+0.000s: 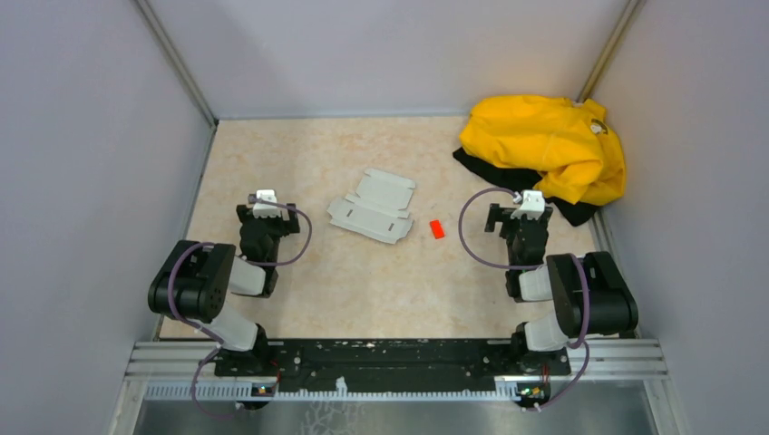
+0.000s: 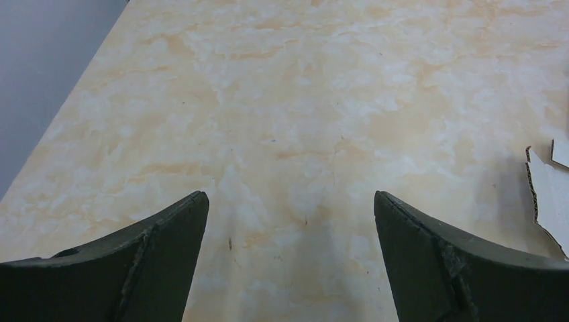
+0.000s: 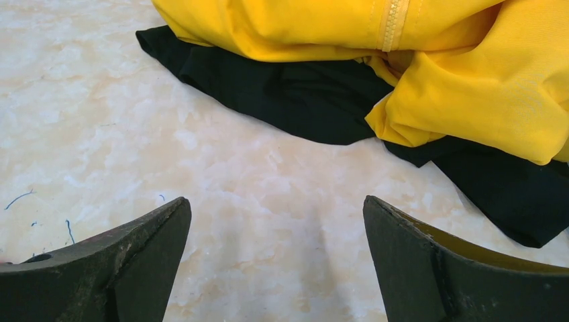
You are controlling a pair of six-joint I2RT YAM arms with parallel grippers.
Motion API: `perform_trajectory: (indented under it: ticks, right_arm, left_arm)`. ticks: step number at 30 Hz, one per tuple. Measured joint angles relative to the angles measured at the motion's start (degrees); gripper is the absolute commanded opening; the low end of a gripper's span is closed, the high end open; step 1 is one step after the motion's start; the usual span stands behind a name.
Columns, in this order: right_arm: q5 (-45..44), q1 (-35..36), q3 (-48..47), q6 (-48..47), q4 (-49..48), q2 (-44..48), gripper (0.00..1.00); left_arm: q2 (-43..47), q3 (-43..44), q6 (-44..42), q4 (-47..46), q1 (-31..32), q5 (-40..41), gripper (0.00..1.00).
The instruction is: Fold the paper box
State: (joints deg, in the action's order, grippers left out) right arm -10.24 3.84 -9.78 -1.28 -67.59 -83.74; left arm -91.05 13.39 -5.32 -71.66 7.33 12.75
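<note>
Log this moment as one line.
paper box: unfolded, flat on table, untouched | left fingers: open, empty | right fingers: open, empty, facing yellow garment

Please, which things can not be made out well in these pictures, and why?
Paper box: the left wrist view shows only a corner, cut by the right edge; the top view is too small for fine detail.
Black cloth: mostly hidden under the yellow garment in top and right wrist views.
Red block: too small for detail in the top view.
</note>
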Motion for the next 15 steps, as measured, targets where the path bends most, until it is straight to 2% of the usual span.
perform_trajectory:
  ticks: [15]
  right_arm:
    - [0.5, 0.0, 0.0, 0.0, -0.1, 0.0, 0.98]
  left_arm:
    - [0.0, 0.0, 0.0, 0.0, 0.0, -0.1, 0.99]
